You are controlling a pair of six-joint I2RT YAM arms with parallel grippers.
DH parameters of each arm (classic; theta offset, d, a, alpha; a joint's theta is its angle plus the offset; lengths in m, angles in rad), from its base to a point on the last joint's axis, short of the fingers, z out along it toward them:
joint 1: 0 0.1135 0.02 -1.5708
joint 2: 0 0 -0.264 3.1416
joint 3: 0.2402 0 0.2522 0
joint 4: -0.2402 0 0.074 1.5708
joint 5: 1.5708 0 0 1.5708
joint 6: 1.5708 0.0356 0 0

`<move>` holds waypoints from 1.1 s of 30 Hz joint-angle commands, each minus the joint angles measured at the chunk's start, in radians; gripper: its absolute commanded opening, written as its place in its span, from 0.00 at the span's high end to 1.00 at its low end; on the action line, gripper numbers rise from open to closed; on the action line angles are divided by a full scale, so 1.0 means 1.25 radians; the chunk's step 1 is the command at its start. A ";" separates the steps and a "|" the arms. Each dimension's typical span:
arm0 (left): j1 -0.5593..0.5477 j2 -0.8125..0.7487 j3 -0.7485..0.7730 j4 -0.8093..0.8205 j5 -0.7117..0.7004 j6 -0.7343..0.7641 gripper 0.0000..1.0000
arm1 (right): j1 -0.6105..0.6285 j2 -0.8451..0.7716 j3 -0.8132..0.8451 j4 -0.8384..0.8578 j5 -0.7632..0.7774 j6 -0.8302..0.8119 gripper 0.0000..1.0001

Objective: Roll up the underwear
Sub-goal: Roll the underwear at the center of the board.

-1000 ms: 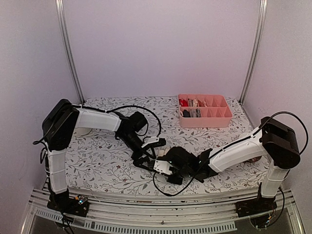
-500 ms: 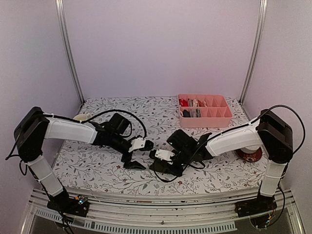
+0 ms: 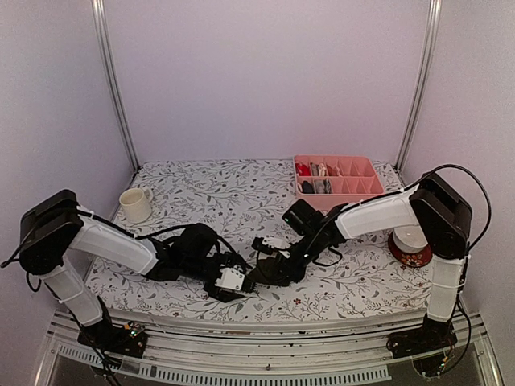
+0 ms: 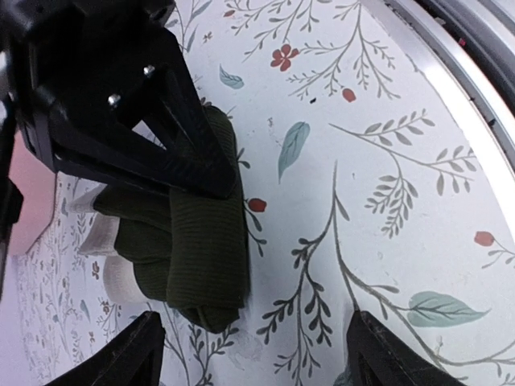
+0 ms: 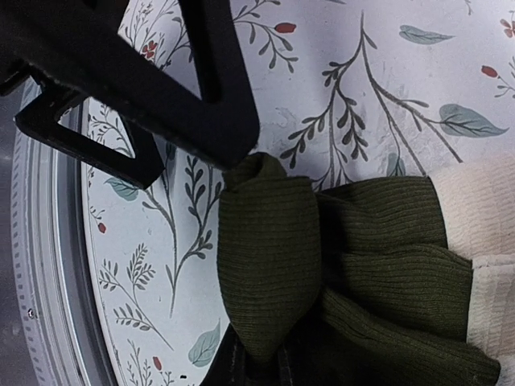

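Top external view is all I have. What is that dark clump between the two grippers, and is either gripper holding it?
Observer: It is the dark olive underwear, a ribbed cloth bunched into thick folds. The right gripper is shut on it.
Operator: What about the left one?
Observer: The left gripper is open. Its fingers are spread wide and the edge of the cloth lies just ahead of them, not gripped.
Operator: Is there anything else in that clump?
Observer: No, the whitish part is the olive underwear's own band.
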 commanded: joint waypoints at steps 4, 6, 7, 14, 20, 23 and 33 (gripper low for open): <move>-0.071 0.049 -0.009 0.178 -0.161 0.035 0.20 | -0.002 0.074 0.019 -0.157 -0.022 -0.003 0.92; -0.090 0.071 -0.010 0.201 -0.188 0.041 0.22 | -0.002 0.077 0.019 -0.163 -0.021 -0.004 0.92; -0.097 0.083 -0.008 0.208 -0.202 0.043 0.25 | -0.002 0.078 0.019 -0.166 -0.022 -0.004 0.92; -0.116 0.136 0.005 0.231 -0.249 0.050 0.37 | -0.003 0.085 0.044 -0.173 -0.011 -0.006 0.92; -0.126 0.165 0.023 0.213 -0.256 0.042 0.59 | -0.003 0.088 0.046 -0.173 -0.005 -0.009 0.92; -0.131 0.176 0.033 0.191 -0.250 0.029 0.74 | -0.004 0.085 0.046 -0.175 0.000 -0.009 0.92; -0.124 0.186 0.118 0.001 -0.109 -0.101 1.00 | -0.004 -0.049 -0.008 -0.149 0.075 0.019 0.57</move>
